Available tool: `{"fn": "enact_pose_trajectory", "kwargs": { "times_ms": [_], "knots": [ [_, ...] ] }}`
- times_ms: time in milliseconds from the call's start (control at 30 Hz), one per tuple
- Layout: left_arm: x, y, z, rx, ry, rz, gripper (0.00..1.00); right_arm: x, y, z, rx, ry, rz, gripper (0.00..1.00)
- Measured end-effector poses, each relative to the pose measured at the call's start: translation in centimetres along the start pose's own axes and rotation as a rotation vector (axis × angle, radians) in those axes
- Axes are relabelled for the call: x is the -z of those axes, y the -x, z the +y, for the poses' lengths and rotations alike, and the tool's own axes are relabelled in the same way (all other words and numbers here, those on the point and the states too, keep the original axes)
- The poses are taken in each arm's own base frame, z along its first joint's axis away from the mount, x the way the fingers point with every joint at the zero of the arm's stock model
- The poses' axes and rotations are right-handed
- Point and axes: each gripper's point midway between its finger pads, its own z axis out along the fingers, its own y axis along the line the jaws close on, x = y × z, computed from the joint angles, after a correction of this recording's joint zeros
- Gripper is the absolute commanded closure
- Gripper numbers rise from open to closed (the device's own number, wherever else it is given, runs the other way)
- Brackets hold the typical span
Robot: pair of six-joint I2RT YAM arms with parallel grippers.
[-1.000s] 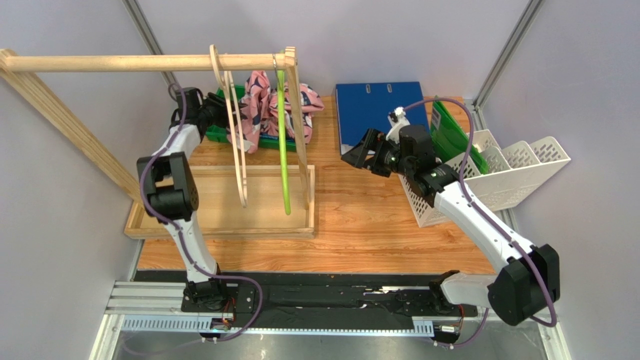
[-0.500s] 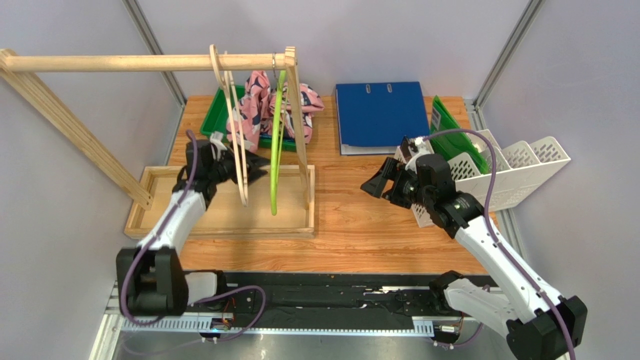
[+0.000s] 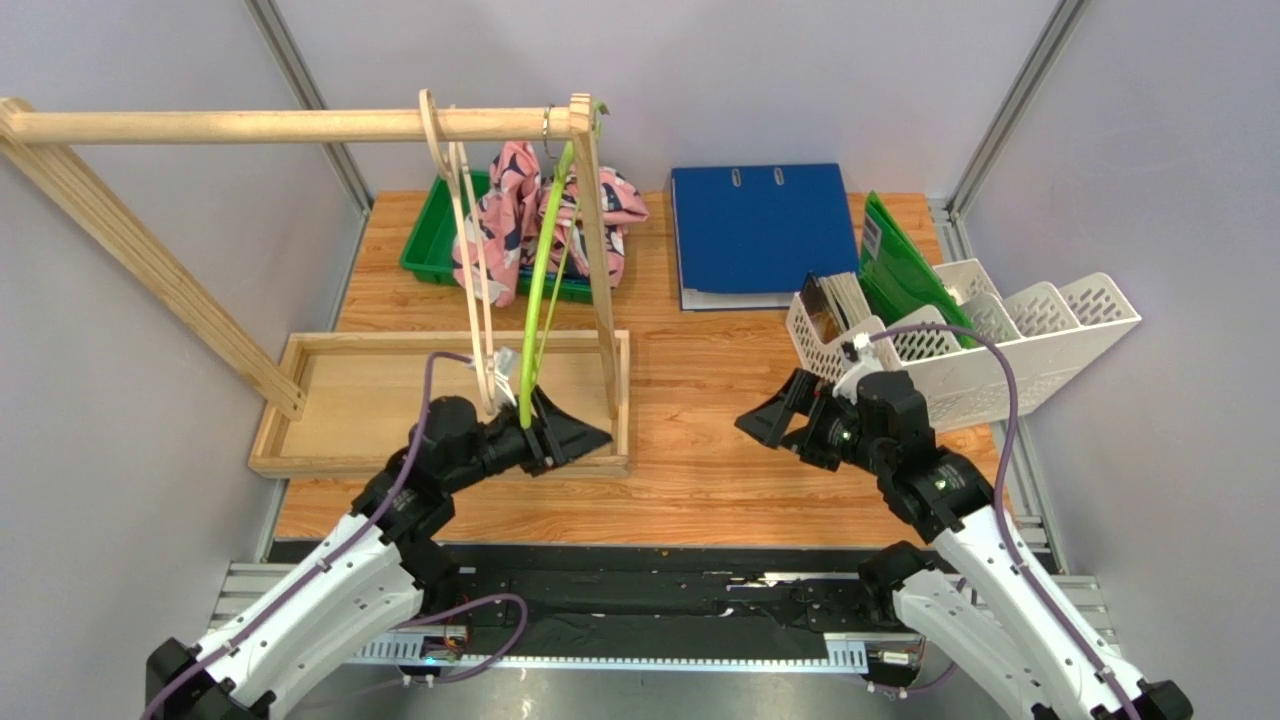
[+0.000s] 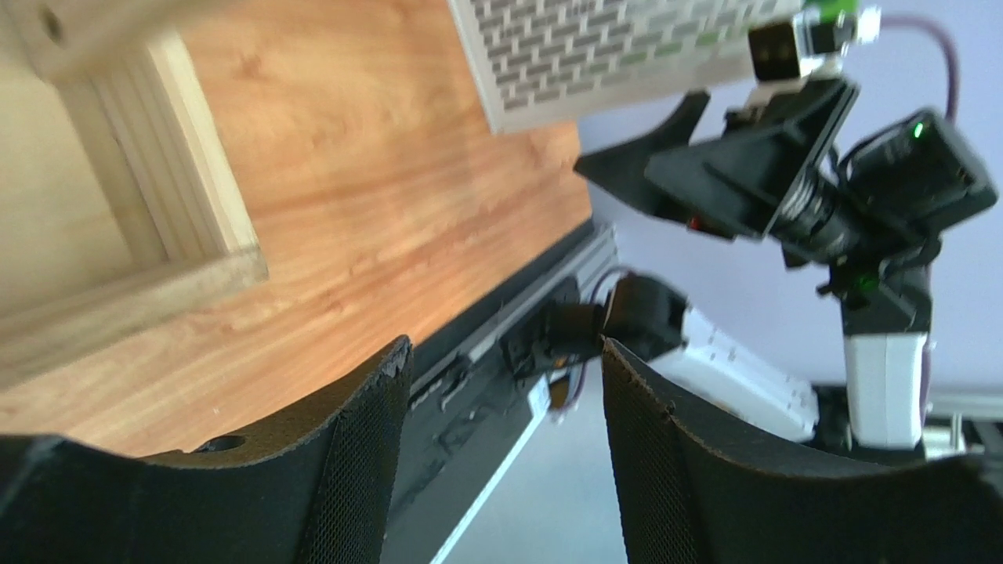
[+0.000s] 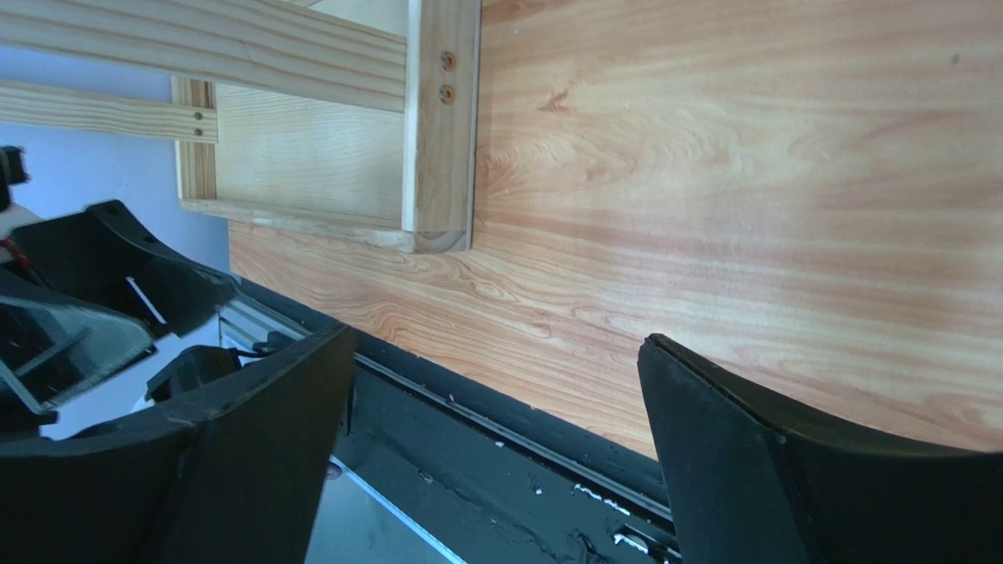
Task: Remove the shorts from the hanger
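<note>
The pink shorts (image 3: 519, 210), with dark-blue and white shapes, lie bunched in a green tray (image 3: 428, 248) at the back, off any hanger. The blue-teal shorts are out of view. A bare green hanger (image 3: 544, 285) and a bare wooden hanger (image 3: 478, 300) hang from the wooden rail (image 3: 286, 125). The green one is tilted, with its lower end near my left wrist. My left gripper (image 3: 574, 432) is open and empty over the wooden tray's near right corner; its own view (image 4: 506, 364) looks past the table edge. My right gripper (image 3: 766, 422) is open and empty above bare table (image 5: 495, 341).
A shallow wooden tray (image 3: 376, 398) forms the rack's base, and its corner shows in the right wrist view (image 5: 442, 129). A blue binder (image 3: 759, 233) lies at the back. A white file rack (image 3: 962, 353) with a green folder (image 3: 902, 270) stands at the right.
Both arms have pulled back from the rail toward the near edge and the right one has come lower. The green hanger has swung, its lower end now tilted toward the near left.
</note>
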Motion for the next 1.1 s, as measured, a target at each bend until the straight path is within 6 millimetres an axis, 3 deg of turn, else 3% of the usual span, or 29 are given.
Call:
{"fn": "enact_pose_trajectory", "kwargs": {
  "times_ms": [167,300,500,633,800,1100],
  "knots": [
    [-0.5,-6.1,1.2,-0.051,-0.017,0.16,0.34,0.3,-2.5,-1.9,-0.059,0.059,-0.034,0.0],
    [0.0,-8.8,-0.1,-0.12,-0.099,0.227,0.34,0.6,-3.7,-2.4,-0.117,0.158,-0.096,0.0],
    [1.8,-10.1,-1.2,-0.188,-0.273,0.206,0.34,-0.5,-5.7,-4.0,-0.222,0.241,-0.114,0.0],
    [3.6,-10.6,-0.8,-0.206,-0.388,0.166,0.34,-0.2,-5.3,-2.2,-0.254,0.332,-0.107,0.0],
    [5.5,-10.4,-2.4,-0.223,-0.5,0.138,0.34,-0.1,-4.9,-1.3,-0.265,0.383,-0.118,0.0],
    [5.5,-12.8,0.4,-0.258,-0.419,0.266,0.33,-0.2,-4.6,-1.4,-0.246,0.384,-0.143,0.0]
  ]
}}
